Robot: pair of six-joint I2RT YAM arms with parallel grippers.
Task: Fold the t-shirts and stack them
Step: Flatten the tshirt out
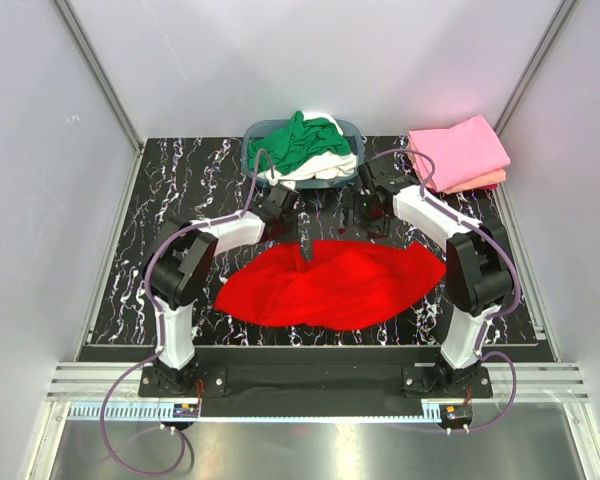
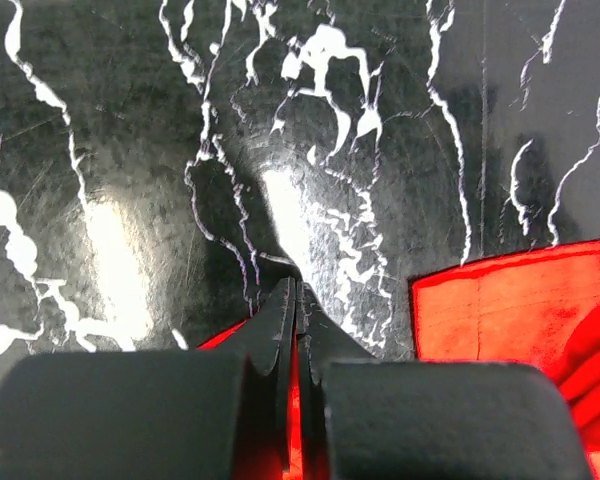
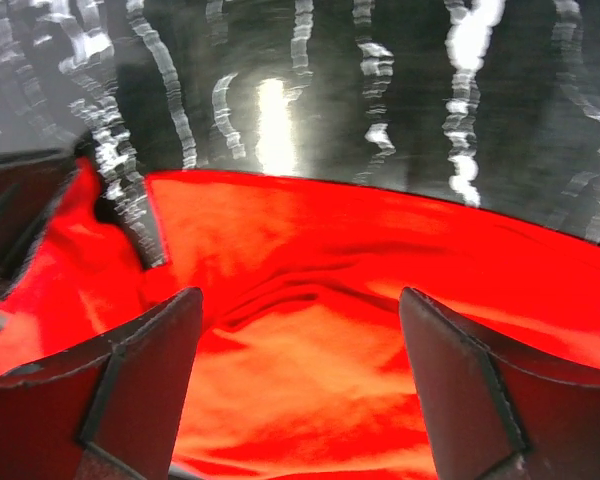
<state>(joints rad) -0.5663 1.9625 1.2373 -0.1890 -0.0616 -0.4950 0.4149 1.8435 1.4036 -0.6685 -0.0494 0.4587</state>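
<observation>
A bright red t-shirt (image 1: 335, 285) lies spread across the middle of the black marble table (image 1: 180, 190). My left gripper (image 1: 305, 248) is at the shirt's far edge, shut on a pinch of red cloth; the left wrist view shows red fabric between the closed fingers (image 2: 296, 295) and more shirt (image 2: 510, 310) to the right. My right gripper (image 1: 365, 222) hovers over the far edge just right of it. In the right wrist view it is open (image 3: 300, 320) and empty, with the red shirt (image 3: 320, 250) below its fingers (image 3: 150, 350).
A blue-grey basket (image 1: 252, 135) at the back centre holds a green shirt (image 1: 300, 138) and a white shirt (image 1: 325, 168). A folded pink shirt (image 1: 458, 150) lies on a salmon one (image 1: 488, 181) at the back right. White walls enclose the table.
</observation>
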